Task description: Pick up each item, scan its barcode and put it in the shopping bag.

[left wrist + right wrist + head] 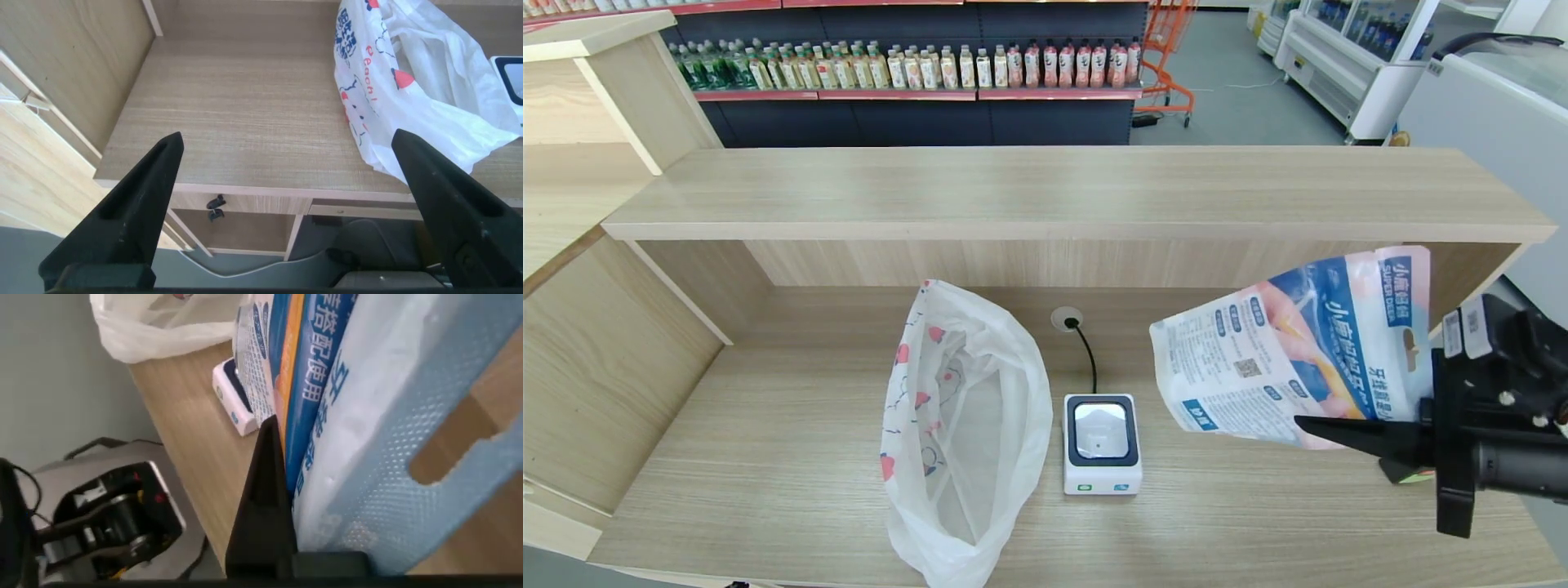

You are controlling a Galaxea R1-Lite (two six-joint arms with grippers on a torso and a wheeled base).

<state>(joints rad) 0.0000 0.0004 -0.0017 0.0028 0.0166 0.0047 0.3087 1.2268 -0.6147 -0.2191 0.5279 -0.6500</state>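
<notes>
My right gripper (1347, 431) is shut on the lower edge of a blue, white and pink pouch (1298, 351), held in the air to the right of the scanner (1101, 443). The pouch's printed side faces left and up. In the right wrist view the pouch (359, 416) runs along a black finger (265, 506). A white shopping bag (964, 441) with red prints lies open on the counter, left of the scanner. My left gripper (286, 175) hangs open over the counter's near left edge, with the shopping bag (409, 73) beyond it.
The wooden counter (768, 457) has a raised shelf (1062, 192) along the back and a side wall on the left. The scanner's black cable (1086, 351) runs to a hole in the counter. Store shelves with bottles stand behind.
</notes>
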